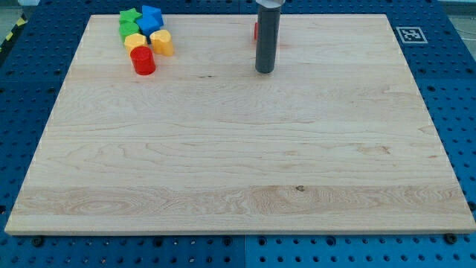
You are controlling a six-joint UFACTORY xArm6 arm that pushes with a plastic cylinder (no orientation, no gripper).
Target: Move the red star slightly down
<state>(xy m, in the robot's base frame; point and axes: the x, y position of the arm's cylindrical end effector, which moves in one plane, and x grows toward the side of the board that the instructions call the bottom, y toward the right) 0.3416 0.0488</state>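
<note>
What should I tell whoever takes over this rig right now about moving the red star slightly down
My tip rests on the wooden board, near the view's top centre. The rod hides most of the red star; only a red sliver shows at the rod's left edge, above my tip. Contact cannot be told. The other blocks cluster at the view's top left: green star, two blue blocks, green block, two yellow blocks, red cylinder. Whether the star has been moved cannot be told. Left: get my tip above it and push down slightly.
</note>
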